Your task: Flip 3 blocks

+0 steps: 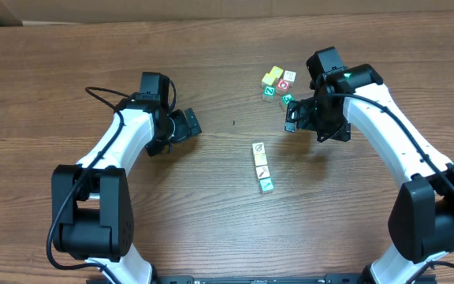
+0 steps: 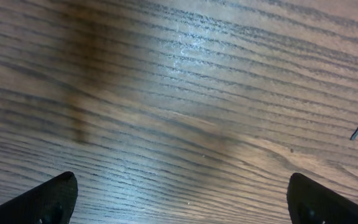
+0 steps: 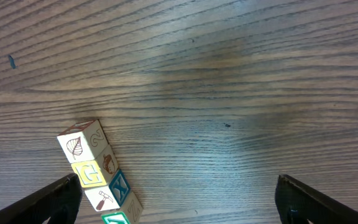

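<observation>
Nothing is flipped yet, as far as I can judge; this is the approach before the first grasp. My right claw [image 1: 292, 118] hangs wide and empty over bare surface [image 1: 211, 205], and my left claw [image 1: 187, 125] is just as wide and empty, well off to the left. The blocks [image 1: 262, 166] lie in a short touching row at the middle of the surface, nearer than my right claw and a little to its left. In the right wrist view they sit at the lower left edge [image 3: 95, 177], outside the span of my fingers. A separate cluster [image 1: 278, 85] lies far, beside my right arm.

Next I would swing the right claw over the row, line the fingers across one end block, and come down without nudging its neighbours. That is awkward, since they touch side to side.

The blocks are small wooden cubes with crisp edges. Their painted faces show a leaf, a yellow letter, a tool picture and green at the near end. They should be light and slide easily. The surface is smooth wood grain with a soft sheen.
</observation>
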Action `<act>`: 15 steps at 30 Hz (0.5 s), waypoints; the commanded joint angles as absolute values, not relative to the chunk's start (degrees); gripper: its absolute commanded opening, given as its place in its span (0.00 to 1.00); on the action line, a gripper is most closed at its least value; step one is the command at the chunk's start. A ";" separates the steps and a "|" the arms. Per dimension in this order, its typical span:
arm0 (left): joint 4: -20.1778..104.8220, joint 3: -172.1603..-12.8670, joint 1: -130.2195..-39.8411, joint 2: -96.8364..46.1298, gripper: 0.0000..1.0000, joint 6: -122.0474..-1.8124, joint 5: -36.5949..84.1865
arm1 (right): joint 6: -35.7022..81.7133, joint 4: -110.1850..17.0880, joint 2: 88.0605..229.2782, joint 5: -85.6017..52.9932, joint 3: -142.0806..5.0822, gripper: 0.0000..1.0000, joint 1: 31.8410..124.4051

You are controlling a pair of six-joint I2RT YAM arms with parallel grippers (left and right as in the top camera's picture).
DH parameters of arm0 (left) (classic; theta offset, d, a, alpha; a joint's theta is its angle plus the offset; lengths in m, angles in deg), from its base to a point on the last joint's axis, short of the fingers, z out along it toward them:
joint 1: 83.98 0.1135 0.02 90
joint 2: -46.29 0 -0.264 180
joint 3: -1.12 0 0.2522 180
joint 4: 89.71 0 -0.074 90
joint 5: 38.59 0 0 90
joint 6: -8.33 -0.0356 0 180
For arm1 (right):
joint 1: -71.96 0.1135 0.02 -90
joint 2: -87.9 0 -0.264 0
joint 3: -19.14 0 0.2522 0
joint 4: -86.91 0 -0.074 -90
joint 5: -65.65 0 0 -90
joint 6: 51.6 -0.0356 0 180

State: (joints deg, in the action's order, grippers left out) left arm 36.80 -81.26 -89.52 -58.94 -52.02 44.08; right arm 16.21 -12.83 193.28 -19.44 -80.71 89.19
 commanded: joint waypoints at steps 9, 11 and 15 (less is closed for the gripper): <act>34.99 -81.80 -93.00 -59.35 0.04 -56.41 44.25 | 16.32 -13.16 193.02 -19.81 -80.51 1.00 88.93; 34.20 -81.80 -93.89 -59.35 0.04 -56.43 46.40 | 16.32 -14.82 193.02 -19.81 -80.51 1.00 88.93; 33.81 -81.80 -95.01 -59.35 0.04 -57.31 45.81 | 17.04 -15.85 193.02 -12.21 -80.51 0.99 88.93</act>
State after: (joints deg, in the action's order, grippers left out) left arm 34.07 -81.26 -94.48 -58.94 -55.36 44.32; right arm 16.19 -16.20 193.28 -18.00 -80.64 89.19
